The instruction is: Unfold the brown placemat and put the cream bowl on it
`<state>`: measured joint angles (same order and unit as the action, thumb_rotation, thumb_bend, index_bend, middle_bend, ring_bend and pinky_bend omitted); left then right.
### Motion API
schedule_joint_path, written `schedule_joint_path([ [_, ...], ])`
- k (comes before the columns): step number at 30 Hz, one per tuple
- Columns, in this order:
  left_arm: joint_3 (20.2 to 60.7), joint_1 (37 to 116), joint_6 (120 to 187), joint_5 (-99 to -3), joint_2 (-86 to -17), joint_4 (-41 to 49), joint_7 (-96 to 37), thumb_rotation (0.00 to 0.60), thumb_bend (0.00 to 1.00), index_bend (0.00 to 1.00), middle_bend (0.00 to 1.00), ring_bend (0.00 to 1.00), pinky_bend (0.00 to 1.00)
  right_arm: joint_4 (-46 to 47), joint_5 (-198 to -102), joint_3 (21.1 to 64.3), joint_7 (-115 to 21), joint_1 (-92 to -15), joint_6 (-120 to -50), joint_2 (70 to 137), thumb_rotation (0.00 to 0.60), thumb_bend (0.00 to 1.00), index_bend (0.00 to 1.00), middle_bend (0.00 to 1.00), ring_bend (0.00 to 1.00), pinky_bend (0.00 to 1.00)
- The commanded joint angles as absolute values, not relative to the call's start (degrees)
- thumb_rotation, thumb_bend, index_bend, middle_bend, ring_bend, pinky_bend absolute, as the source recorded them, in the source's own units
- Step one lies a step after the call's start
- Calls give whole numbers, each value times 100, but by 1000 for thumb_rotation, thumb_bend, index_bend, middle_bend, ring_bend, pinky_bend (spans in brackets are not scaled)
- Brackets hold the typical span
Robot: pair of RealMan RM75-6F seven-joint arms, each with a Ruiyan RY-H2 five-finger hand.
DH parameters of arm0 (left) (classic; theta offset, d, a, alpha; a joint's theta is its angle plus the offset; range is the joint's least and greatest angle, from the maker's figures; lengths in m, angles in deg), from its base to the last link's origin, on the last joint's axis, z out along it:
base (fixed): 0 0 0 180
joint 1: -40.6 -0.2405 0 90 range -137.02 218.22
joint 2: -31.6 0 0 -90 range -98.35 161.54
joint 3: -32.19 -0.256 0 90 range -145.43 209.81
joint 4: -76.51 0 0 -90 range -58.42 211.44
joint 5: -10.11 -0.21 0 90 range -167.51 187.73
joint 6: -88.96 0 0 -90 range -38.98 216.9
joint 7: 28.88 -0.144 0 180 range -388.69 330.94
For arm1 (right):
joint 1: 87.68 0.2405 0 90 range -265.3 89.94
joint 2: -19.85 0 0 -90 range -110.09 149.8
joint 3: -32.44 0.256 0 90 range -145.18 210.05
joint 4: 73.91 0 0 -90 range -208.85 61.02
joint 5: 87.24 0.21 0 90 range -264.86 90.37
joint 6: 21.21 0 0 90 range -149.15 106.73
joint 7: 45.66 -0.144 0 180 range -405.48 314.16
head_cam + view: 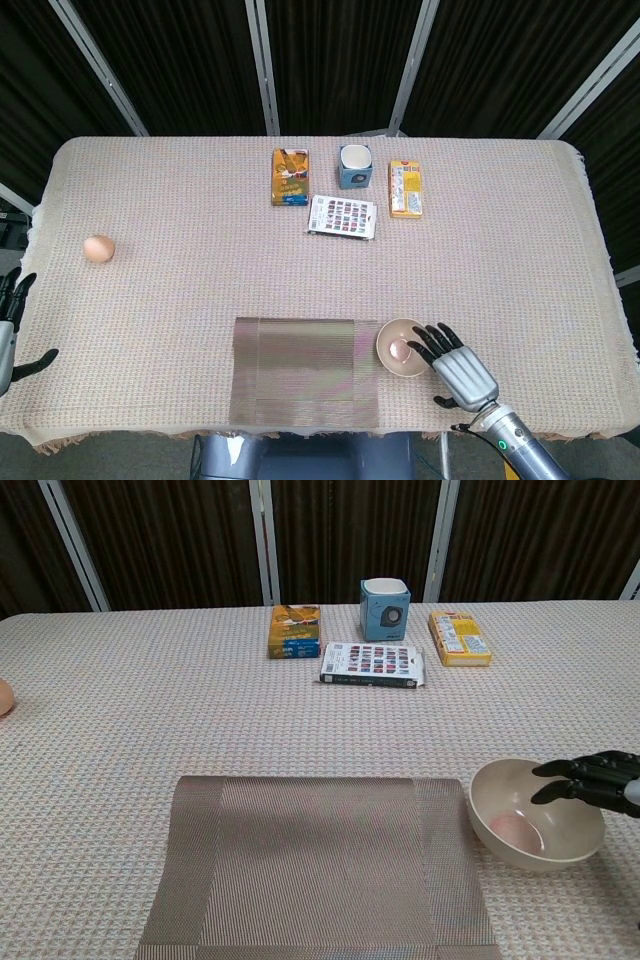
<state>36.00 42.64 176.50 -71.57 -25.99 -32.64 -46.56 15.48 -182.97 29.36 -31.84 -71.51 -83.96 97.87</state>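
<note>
No legible text on boxes [294, 630].

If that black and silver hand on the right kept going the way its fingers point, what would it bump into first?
Probably the cream bowl. The right hand has its fingers spread open, reaching over the bowl's right rim, though contact is unclear. Beyond the bowl lies the brown placemat.

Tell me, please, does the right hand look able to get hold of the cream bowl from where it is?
Probably yes: the right hand is open with its fingertips over the cream bowl's right rim, and nothing lies between them.
</note>
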Motion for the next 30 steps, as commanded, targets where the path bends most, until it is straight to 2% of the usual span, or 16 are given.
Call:
schedule_joint_path([
  [1, 3594, 4261, 17654, -7159, -2594, -3263, -4643, 600, 0, 0, 0, 0, 0, 1348, -18315, 2939, -3077, -7082, -8366, 10010, 600, 154, 302, 0, 0, 0],
  [2, 3592, 4262, 17652, -7156, -2592, -3262, -4638, 600, 0, 0, 0, 0, 0, 1304, -18299, 2942, -3074, -7065, -8340, 10061, 600, 256, 406, 0, 0, 0],
  [5, 3593, 4263, 17648, -7146, -2581, -3259, -4609, 600, 0, 0, 0, 0, 0, 1171, -18297, 2972, -3109, -7041, -8374, 10209, 600, 465, 676, 0, 0, 0],
  [8, 3602, 4264, 17659, -7140, -2570, -3253, -4576, 600, 0, 0, 0, 0, 0, 938, -18429, 3012, -3369, -7038, -8625, 10420, 600, 515, 793, 0, 0, 0],
  [13, 3593, 4274, 17649, -7158, -2555, -3243, -4536, 600, 0, 0, 0, 0, 0, 404, -18773, 3058, -3969, -7012, -9213, 10720, 600, 516, 827, 2, 0, 0],
  [19, 3597, 4280, 17648, -7134, -2546, -3247, -4522, 600, 0, 0, 0, 0, 0, 233, -18829, 3264, -4313, -6918, -9599, 10725, 600, 514, 827, 8, 0, 0],
  [24, 3596, 4282, 17655, -7134, -2537, -3264, -4508, 600, 0, 0, 0, 0, 0, 152, -18448, 3791, -4356, -6749, -9673, 10562, 600, 514, 826, 14, 0, 0],
  [30, 3584, 4285, 17649, -7134, -2539, -3278, -4514, 600, 0, 0, 0, 0, 0, -371, -17531, 4478, -4381, -6439, -9174, 10452, 600, 515, 825, 16, 0, 0],
])
